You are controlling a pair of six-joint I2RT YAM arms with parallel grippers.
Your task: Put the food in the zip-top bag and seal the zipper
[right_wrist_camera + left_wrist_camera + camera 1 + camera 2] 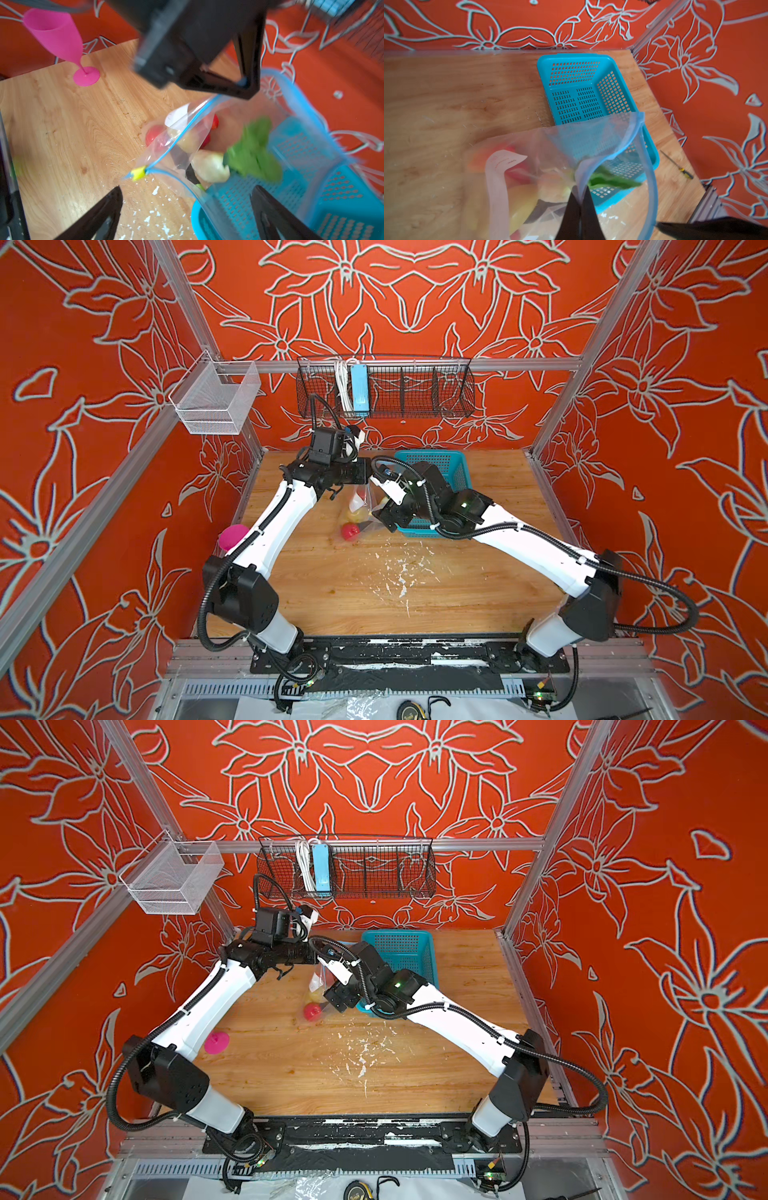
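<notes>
The clear zip-top bag (360,506) (316,986) hangs with its mouth open beside the teal basket. My left gripper (580,187) (247,91) is shut on the bag's rim and holds it up. The blue zipper (182,133) (652,176) runs round the mouth, with its yellow slider (138,172) at one end. My right gripper (187,188) (384,516) stands open and empty over the mouth. A blurred white radish (209,166) with green leaves (610,180) is at the mouth. A red apple (350,531) (154,133), a potato (187,141) and a yellowish fruit (357,513) lie inside.
The teal basket (432,462) (581,89) stands right behind the bag, under my right arm. A pink goblet (217,1043) (56,35) stands at the table's left edge by my left arm. A black wire rack (386,389) and a white mesh bin (216,398) hang on the frame.
</notes>
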